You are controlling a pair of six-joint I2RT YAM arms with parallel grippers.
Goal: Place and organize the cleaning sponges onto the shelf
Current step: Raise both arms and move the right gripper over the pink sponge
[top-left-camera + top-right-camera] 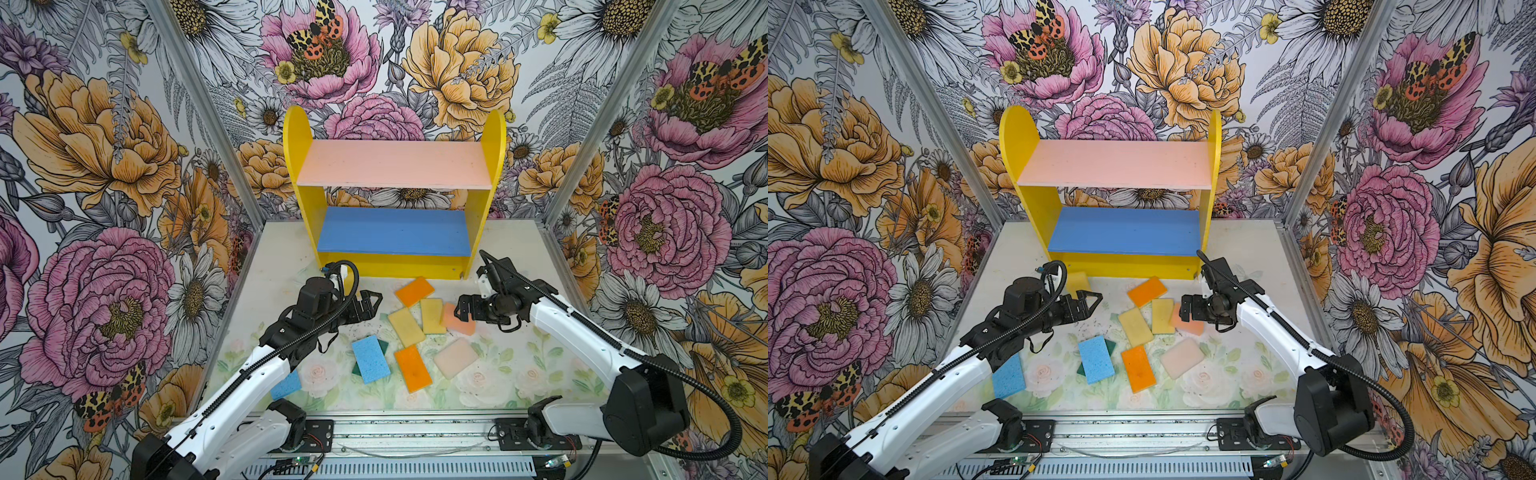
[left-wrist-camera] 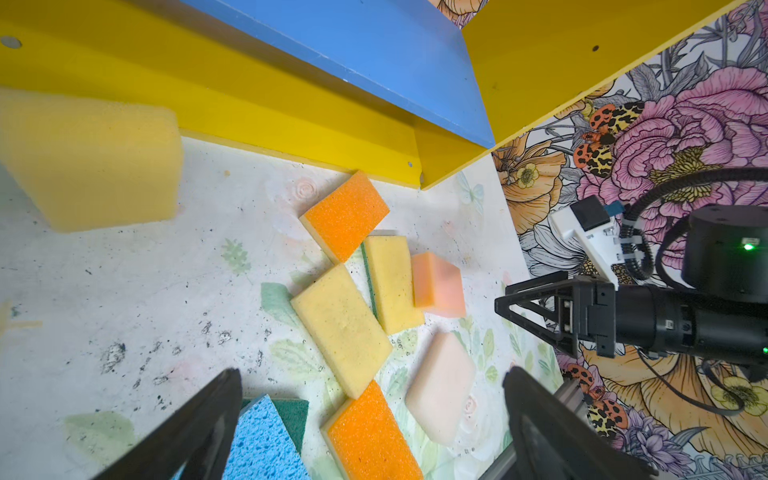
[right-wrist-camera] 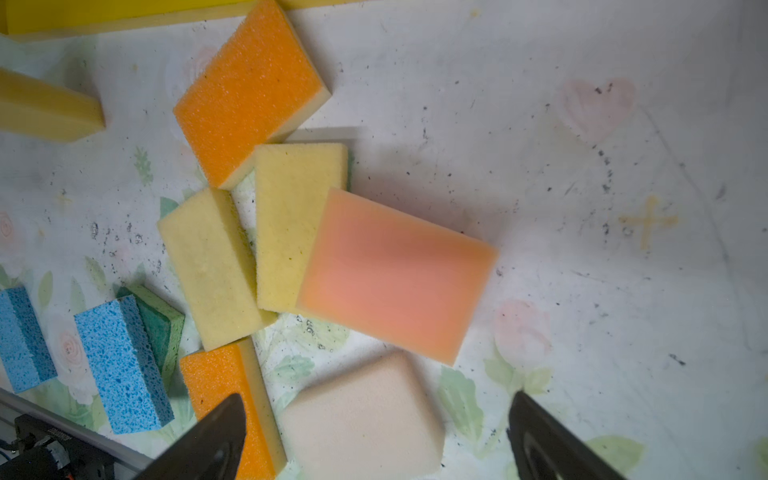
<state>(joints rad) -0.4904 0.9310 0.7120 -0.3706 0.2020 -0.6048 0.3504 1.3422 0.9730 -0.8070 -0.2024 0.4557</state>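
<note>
Task judged not begun. The shelf (image 1: pixel 496 145) stands empty: pink upper board (image 1: pixel 395 164) & blue lower board (image 1: pixel 395 237) are both bare. All cleaning sponges (image 1: pixel 413 368) seen lie on the bench (image 1: pixel 282 270) in front of it, approx. ten: orange, yellow, blue, cream, one dark green under a blue. The peach-pink sponge (image 3: pixel 395 274) is propped tilted on a yellow sponge (image 3: pixel 291 224), just below the right fingers (image 3: pixel 212 440), which are spread wide w/ nothing between. The left fingers (image 2: pixel 195 436) are likewise spread & empty, above the bench. Nothing is gripped; every sponge is left to be lifted & arranged.
</note>
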